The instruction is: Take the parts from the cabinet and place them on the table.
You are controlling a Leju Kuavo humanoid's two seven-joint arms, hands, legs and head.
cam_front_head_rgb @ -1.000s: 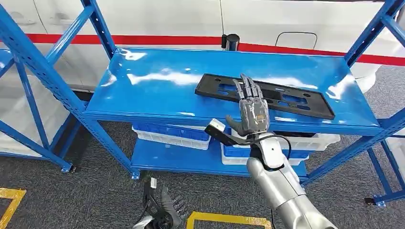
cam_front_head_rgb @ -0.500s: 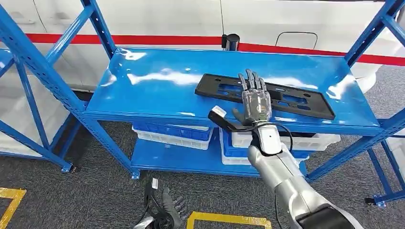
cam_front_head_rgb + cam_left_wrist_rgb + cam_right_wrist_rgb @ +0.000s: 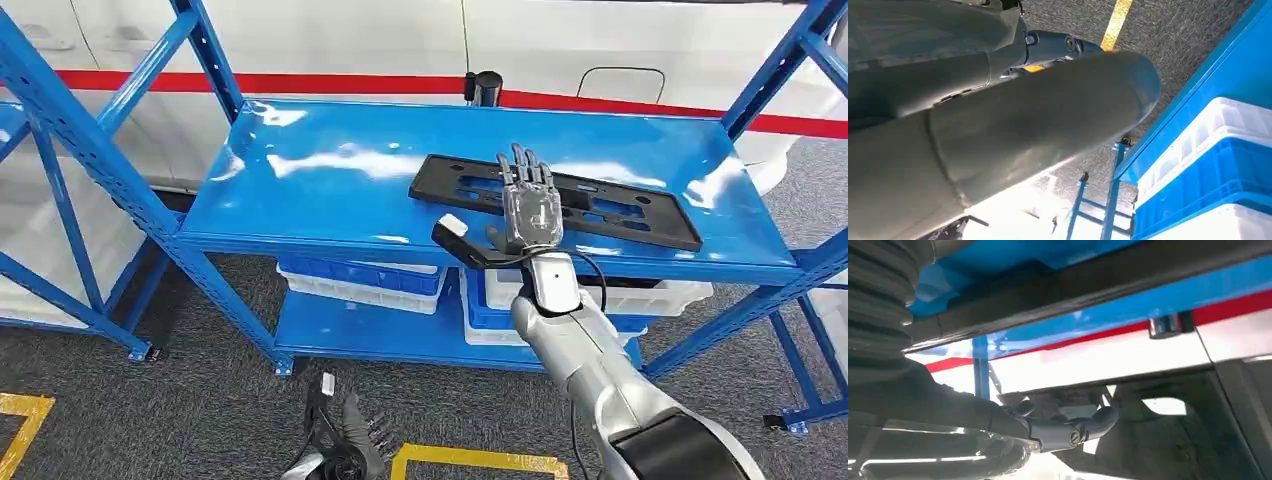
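Note:
A long flat black part (image 3: 600, 205) with several cut-outs lies on the blue top shelf (image 3: 330, 180) of the cabinet, right of the middle. My right hand (image 3: 527, 208) reaches over the shelf's front edge with its fingers straight and spread, lying over the left half of the part; the thumb (image 3: 498, 243) points left below the edge. I cannot tell if the fingers touch the part. In the right wrist view the part's dark edge (image 3: 1088, 295) runs across close ahead of the thumb (image 3: 1068, 432). My left hand (image 3: 345, 445) hangs low by the floor, holding nothing.
Blue and white bins (image 3: 360, 280) (image 3: 600, 300) stand on the lower shelf. Blue uprights and braces (image 3: 90, 150) (image 3: 780, 70) frame both ends. A black cylinder (image 3: 487, 87) stands behind the shelf. Yellow floor tape (image 3: 470, 462) lies near my feet.
My right hand has moved forward and up from the shelf's front edge, so its fingers now lie further over the black part. The left hand has stayed low.

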